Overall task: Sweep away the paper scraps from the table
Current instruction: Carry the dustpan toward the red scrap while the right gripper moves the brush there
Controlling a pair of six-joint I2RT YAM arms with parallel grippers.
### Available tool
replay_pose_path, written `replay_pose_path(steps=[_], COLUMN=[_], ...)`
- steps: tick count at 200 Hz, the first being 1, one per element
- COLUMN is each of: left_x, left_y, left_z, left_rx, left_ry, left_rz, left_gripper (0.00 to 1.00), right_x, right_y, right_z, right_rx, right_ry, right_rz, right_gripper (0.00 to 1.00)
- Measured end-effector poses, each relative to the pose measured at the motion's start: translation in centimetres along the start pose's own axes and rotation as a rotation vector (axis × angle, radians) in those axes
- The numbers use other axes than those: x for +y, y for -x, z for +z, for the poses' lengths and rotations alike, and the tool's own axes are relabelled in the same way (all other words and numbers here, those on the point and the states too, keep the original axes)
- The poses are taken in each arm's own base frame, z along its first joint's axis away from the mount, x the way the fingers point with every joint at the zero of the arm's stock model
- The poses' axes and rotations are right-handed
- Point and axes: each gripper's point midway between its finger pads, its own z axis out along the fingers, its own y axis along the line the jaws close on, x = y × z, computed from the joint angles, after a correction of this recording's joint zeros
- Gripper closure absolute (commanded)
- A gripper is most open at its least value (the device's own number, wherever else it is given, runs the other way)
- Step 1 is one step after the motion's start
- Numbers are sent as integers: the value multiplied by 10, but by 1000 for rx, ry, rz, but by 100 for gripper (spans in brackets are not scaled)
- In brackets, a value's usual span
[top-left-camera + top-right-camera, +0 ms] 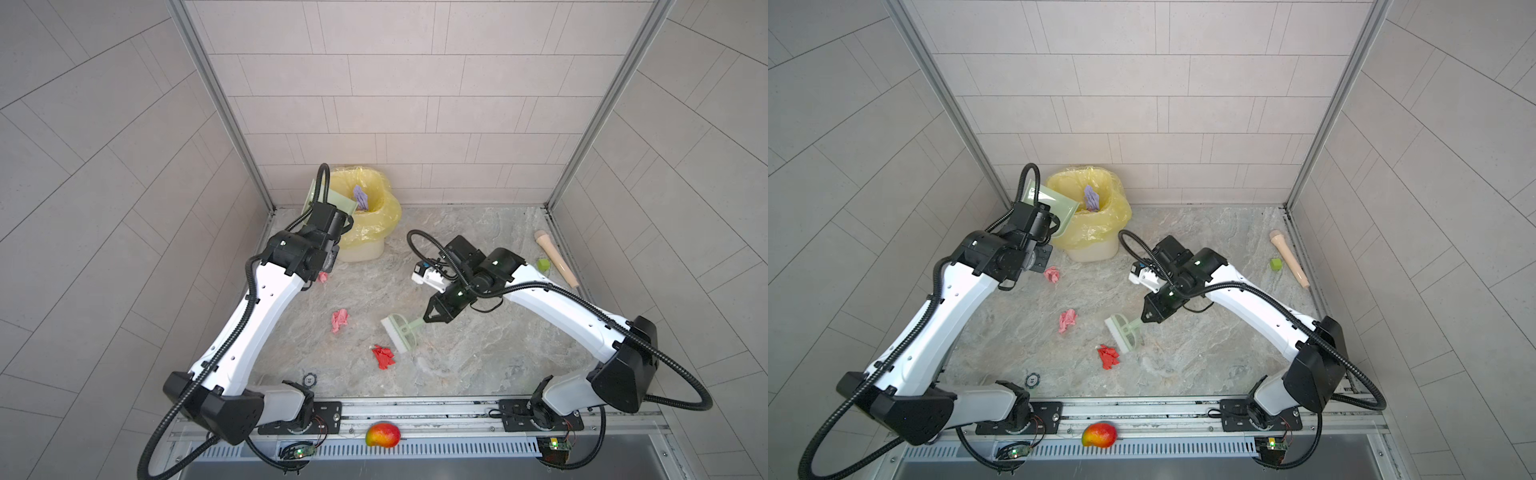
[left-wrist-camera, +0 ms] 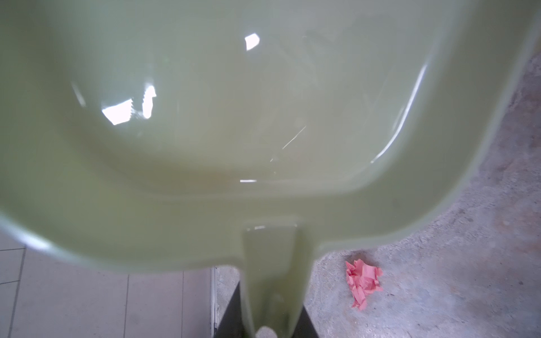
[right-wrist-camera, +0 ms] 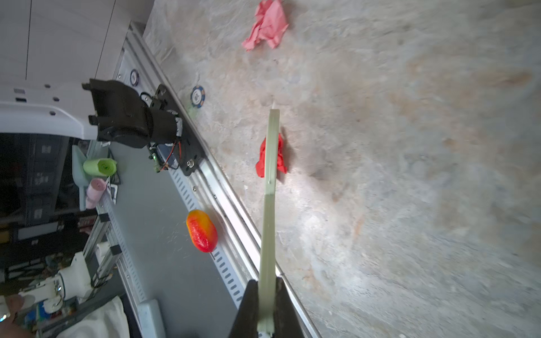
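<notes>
The table (image 1: 478,353) is a flat slab with a grey-beige marble pattern and metal rails at its edges. Four paper scraps show, all crumpled and creased. One pink wad (image 1: 1052,274) lies beside the left arm's wrist and another pink wad (image 1: 340,320) lies near the middle of the table. A red wad (image 1: 383,356) lies closer to the front rail. A lavender wad (image 1: 360,197) sits inside the opening of the bin (image 1: 365,251), which is pale and lined with a thin yellow plastic bag (image 1: 388,212).

The left arm stretches toward the far left corner. The left gripper (image 2: 270,310) is clenched on the handle of a glossy pale-green dustpan (image 2: 263,117), which is tilted over the bin's rim.

The right arm is bent at the elbow and reaches toward the centre. The right gripper (image 3: 267,304) grasps the flat handle of a pale-green brush (image 1: 399,332). The handle's long axis points from the gripper toward the left side of the table. The brush head lies across it, and its near end is just beside the red wad.
</notes>
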Motion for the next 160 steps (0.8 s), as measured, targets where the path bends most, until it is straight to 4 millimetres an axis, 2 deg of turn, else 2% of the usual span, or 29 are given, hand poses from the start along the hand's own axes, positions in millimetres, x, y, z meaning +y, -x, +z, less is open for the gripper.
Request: replay_pose_path(steps=[35,75,119,160], left_x=[-14,-23,-35,-39], left_y=[-8,-6,-11,-14], left_z=[7,5,12,15], left_rx=[16,1,16,25], left_ry=[-59,-112,-156,-169], left_rz=[-23,-38,-40,-45], left_gripper=[100,100,100,100], right_x=[34,50,43,26], right_y=[-4,1,12,14], right_z=[32,52,74,77], right_rx=[96,163,225,278], right_ry=[41,12,-68,-184], right_rz=[-90,-169,-208,-238], right_gripper=[100,100,100,100])
